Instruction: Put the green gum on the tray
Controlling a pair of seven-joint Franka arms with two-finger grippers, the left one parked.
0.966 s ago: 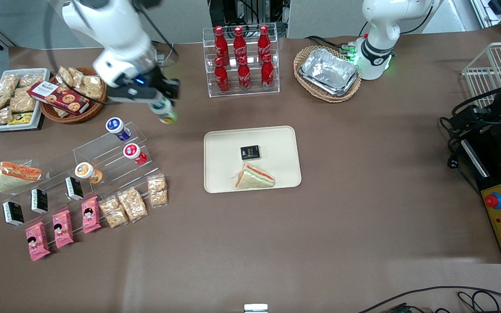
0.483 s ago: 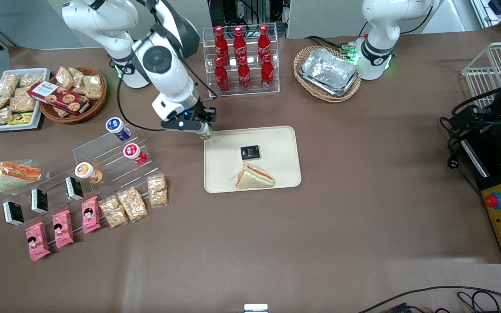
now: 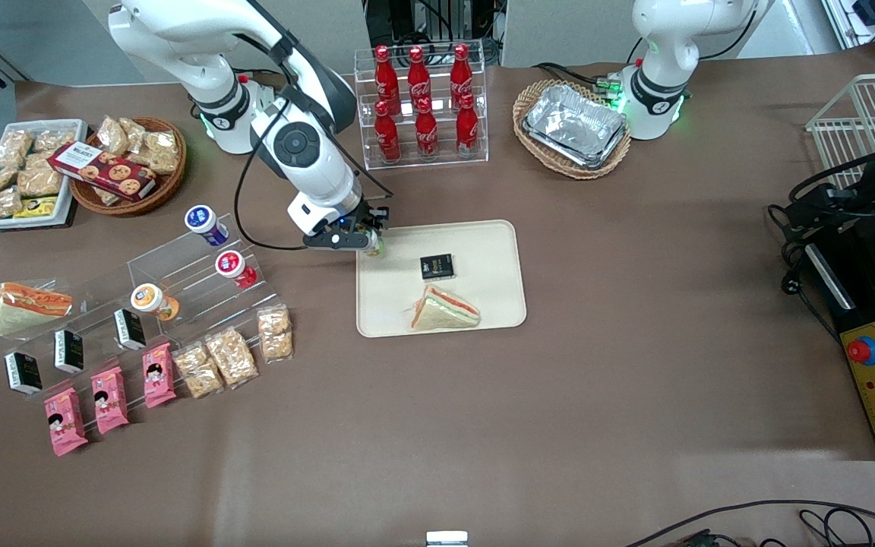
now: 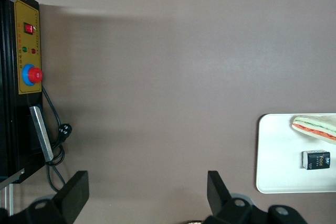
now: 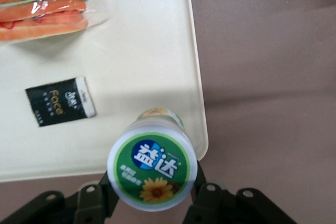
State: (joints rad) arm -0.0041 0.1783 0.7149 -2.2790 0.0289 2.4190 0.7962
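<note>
Front view: the gripper (image 3: 371, 245) is positioned over the tray (image 3: 483, 304), at the corner toward the working arm's end and farthest from the camera, closed on the green gum (image 3: 374, 247). Only a sliver of the bottle is seen under the wrist; whether it touches the tray cannot be told. A black packet (image 3: 437, 267) and a sandwich (image 3: 443, 309) lie on the tray, so the free corner is probably chosen.

Right wrist view: the green gum (image 5: 152, 163) is clamped between two fingers (image 5: 109, 184), lid toward the camera, its base over the tray (image 5: 157, 51) near the rim. The fingertips are hidden by the lid.

Left wrist view: only one end of the tray (image 4: 278, 166) is seen; the gum is not shown.
</note>
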